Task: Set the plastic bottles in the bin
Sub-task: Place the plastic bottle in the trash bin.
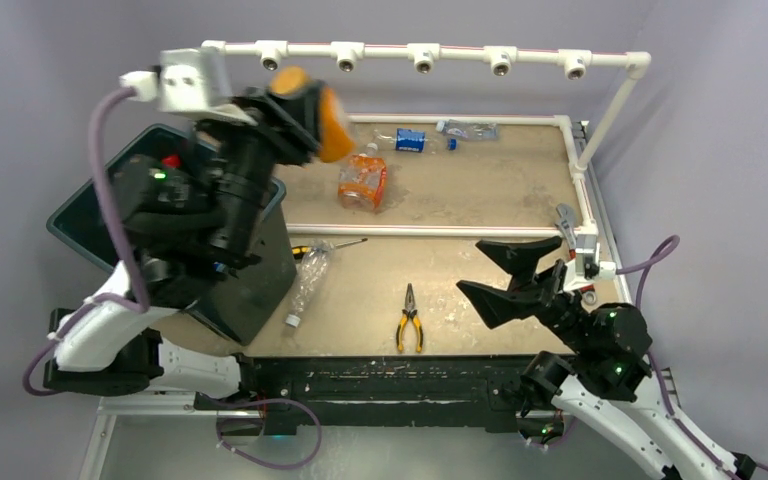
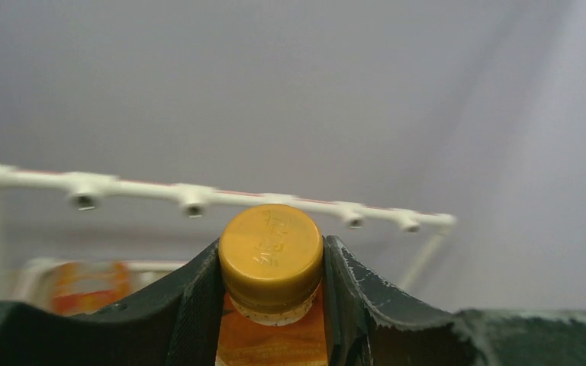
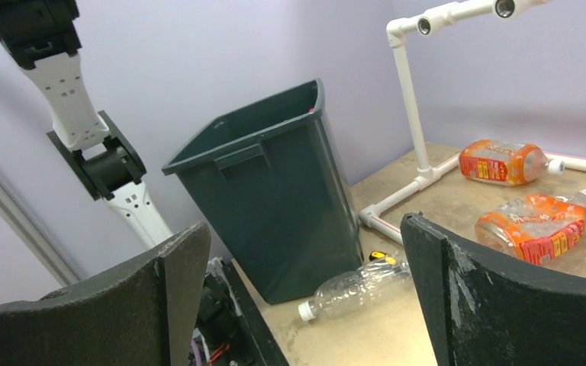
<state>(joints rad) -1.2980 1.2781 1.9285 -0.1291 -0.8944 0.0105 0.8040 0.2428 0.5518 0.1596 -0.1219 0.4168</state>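
My left gripper (image 1: 300, 110) is raised high above the bin (image 1: 75, 215) and shut on an orange plastic bottle (image 2: 271, 335) just below its yellow-orange cap (image 2: 271, 255), a finger (image 2: 194, 301) pressing on each side. The dark bin (image 3: 275, 191) stands at the table's left, largely hidden by the left arm in the top view. My right gripper (image 1: 470, 265) hovers open and empty over the front right of the table. A clear bottle (image 1: 310, 280) lies against the bin's side and shows between the right gripper's (image 3: 305, 252) fingers as the clear bottle (image 3: 359, 286).
Two orange bottles (image 3: 503, 162) (image 3: 534, 229) lie beyond the white pipe rail (image 3: 397, 206). More clear bottles (image 1: 410, 140) (image 1: 470, 128) lie at the back. Yellow-handled pliers (image 1: 409, 320) and a screwdriver (image 1: 330, 247) lie at the front. A wrench (image 1: 565, 220) rests at the right edge.
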